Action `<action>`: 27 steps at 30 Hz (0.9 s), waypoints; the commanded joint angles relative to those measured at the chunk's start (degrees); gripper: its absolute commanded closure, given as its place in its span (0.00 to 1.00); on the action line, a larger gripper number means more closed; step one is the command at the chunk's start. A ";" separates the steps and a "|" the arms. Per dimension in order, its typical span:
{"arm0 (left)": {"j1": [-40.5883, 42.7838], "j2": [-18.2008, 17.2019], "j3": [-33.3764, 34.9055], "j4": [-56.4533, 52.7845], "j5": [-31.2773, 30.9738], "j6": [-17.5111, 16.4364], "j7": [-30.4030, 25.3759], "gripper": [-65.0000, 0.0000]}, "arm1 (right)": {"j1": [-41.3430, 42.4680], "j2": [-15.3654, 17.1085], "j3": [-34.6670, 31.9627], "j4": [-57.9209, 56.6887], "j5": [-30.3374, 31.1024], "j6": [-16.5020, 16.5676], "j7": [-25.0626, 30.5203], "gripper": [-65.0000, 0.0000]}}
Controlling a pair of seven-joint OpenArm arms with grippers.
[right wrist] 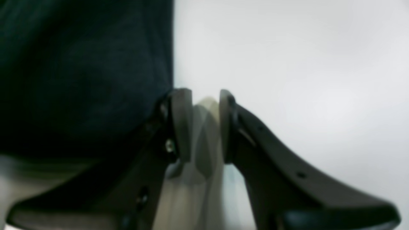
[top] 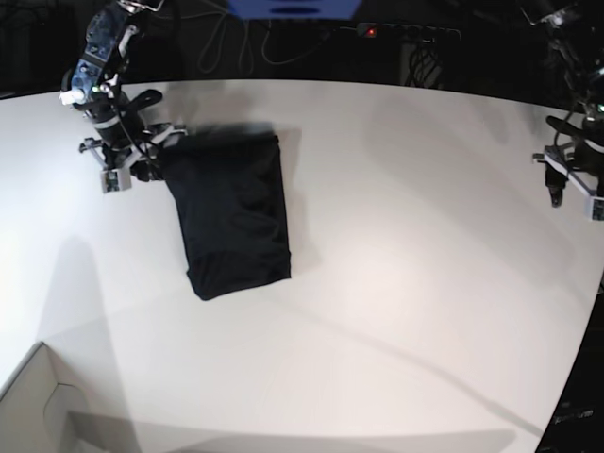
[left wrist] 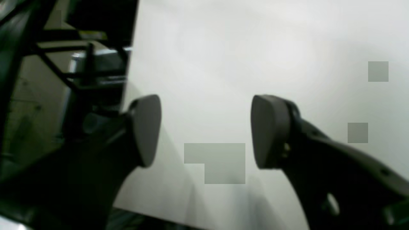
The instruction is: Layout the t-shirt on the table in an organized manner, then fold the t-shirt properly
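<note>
The black t-shirt [top: 234, 215] lies folded into a narrow rectangle on the white table [top: 396, 245], left of centre. My right gripper [top: 149, 162] hangs at the shirt's upper left corner. In the right wrist view its fingers [right wrist: 183, 121] stand a narrow gap apart over bare table, nothing between them, and the t-shirt [right wrist: 83, 76] lies right beside the left finger. My left gripper [top: 572, 179] is far off at the table's right edge. In the left wrist view the left gripper [left wrist: 206, 127] is wide open over the bare table [left wrist: 243, 51].
A pale cardboard box corner [top: 38, 406] pokes in at the front left. Cables and a power strip [top: 406, 33] run along the dark back edge. A metal frame [left wrist: 92, 64] shows beyond the table's edge in the left wrist view.
</note>
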 commanded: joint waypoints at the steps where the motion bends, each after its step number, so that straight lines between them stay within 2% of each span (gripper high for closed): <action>1: 0.39 -1.21 -0.23 0.99 -0.56 0.04 -1.04 0.34 | 0.26 -0.09 0.14 1.81 0.76 -0.03 1.22 0.79; 6: 2.33 -1.39 -0.23 1.16 -0.65 0.04 -1.04 0.34 | -2.47 -0.35 -0.04 5.68 0.85 -0.03 1.22 0.79; 10: 3.64 -1.30 -0.23 1.52 -0.65 0.04 -1.04 0.34 | -4.05 -1.76 -0.12 7.44 0.85 -0.03 1.22 0.79; 18: 6.28 -1.48 -0.58 1.60 -0.65 0.04 -1.12 0.34 | -4.93 -1.93 -0.12 7.26 0.85 -0.03 1.22 0.79; 27: 6.99 -1.56 -7.44 0.81 -0.73 0.04 -1.12 0.34 | -6.95 -2.46 -5.66 7.70 0.85 -0.03 1.22 0.80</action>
